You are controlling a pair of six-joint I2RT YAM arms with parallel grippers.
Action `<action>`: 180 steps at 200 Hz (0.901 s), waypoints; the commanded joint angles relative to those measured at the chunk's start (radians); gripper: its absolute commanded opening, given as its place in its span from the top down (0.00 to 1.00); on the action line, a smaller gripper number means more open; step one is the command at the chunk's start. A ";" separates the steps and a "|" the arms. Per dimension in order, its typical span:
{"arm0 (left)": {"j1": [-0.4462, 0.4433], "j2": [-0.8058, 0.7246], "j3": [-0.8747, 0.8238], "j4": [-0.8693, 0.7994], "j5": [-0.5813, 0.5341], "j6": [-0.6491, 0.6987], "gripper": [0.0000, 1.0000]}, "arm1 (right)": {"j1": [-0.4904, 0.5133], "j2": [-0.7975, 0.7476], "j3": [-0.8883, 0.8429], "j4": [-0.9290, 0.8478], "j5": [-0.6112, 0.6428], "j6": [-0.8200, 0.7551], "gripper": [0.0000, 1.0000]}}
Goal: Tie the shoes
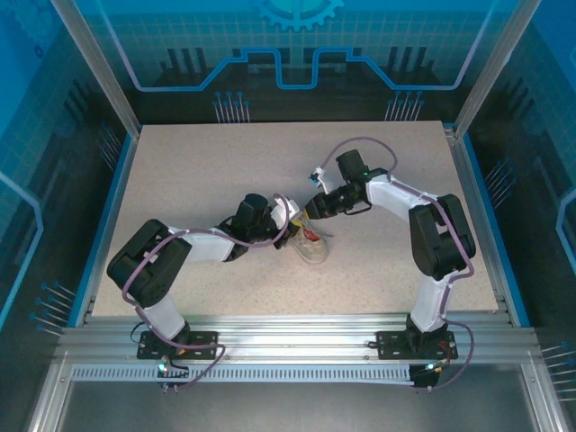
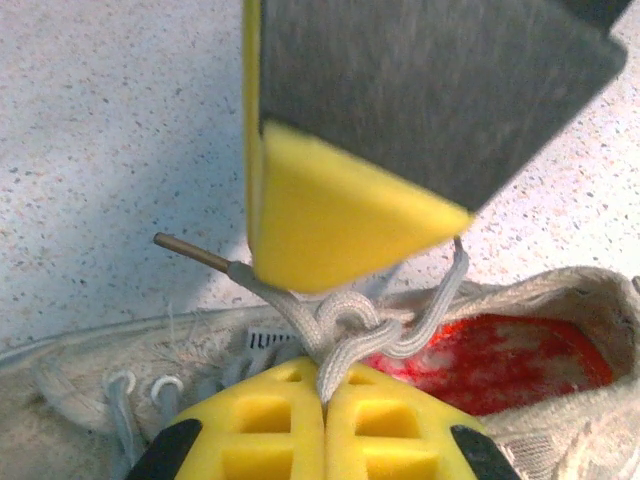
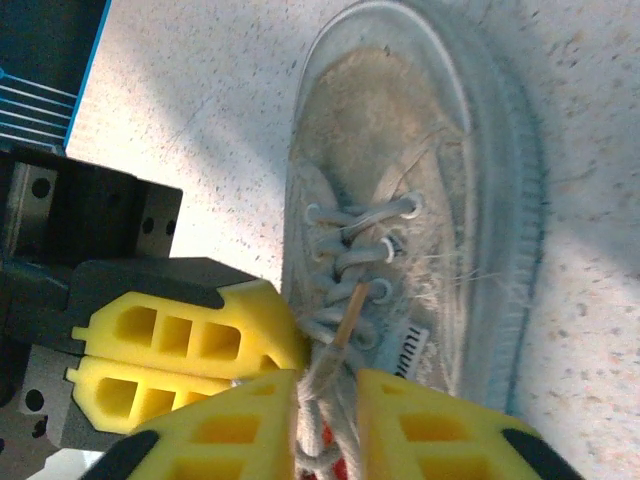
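The shoe (image 1: 315, 247), a small whitish-grey sneaker, lies on the table's middle, its red patch (image 2: 500, 355) showing inside the opening. Both grippers meet over its laces. My left gripper (image 2: 325, 395) is shut on a white lace (image 2: 345, 355) just below a half-formed knot (image 2: 350, 315). One yellow finger (image 2: 340, 215) of my right gripper hangs right above that knot. My right gripper (image 3: 330, 400) stands slightly open, with lace strands (image 3: 325, 385) running through the gap between its fingers. A tan lace tip (image 3: 350, 312) points toward the toe (image 3: 400, 90).
The speckled table (image 1: 225, 171) has free room all round the shoe. Its blue-edged borders (image 1: 106, 216) and metal frame posts fence it in. The left gripper's yellow fingers (image 3: 180, 345) sit close beside the right gripper's.
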 commanded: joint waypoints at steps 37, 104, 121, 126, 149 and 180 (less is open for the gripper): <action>-0.007 0.006 0.013 -0.032 0.013 -0.014 1.00 | -0.010 -0.046 -0.015 0.010 0.004 -0.010 0.71; -0.007 0.004 0.014 -0.026 0.012 -0.016 1.00 | 0.014 -0.020 -0.018 -0.036 0.016 -0.038 0.71; -0.006 0.003 0.014 -0.026 0.011 -0.014 1.00 | 0.016 -0.017 -0.017 -0.047 0.022 -0.043 0.71; -0.007 0.003 0.015 -0.027 0.012 -0.012 1.00 | 0.017 -0.017 -0.016 -0.049 0.022 -0.044 0.71; -0.007 0.003 0.016 -0.025 0.012 -0.012 1.00 | 0.020 -0.010 -0.016 -0.060 0.026 -0.050 0.70; -0.007 0.003 0.018 -0.023 0.014 -0.012 1.00 | 0.030 0.003 -0.012 -0.067 0.020 -0.053 0.70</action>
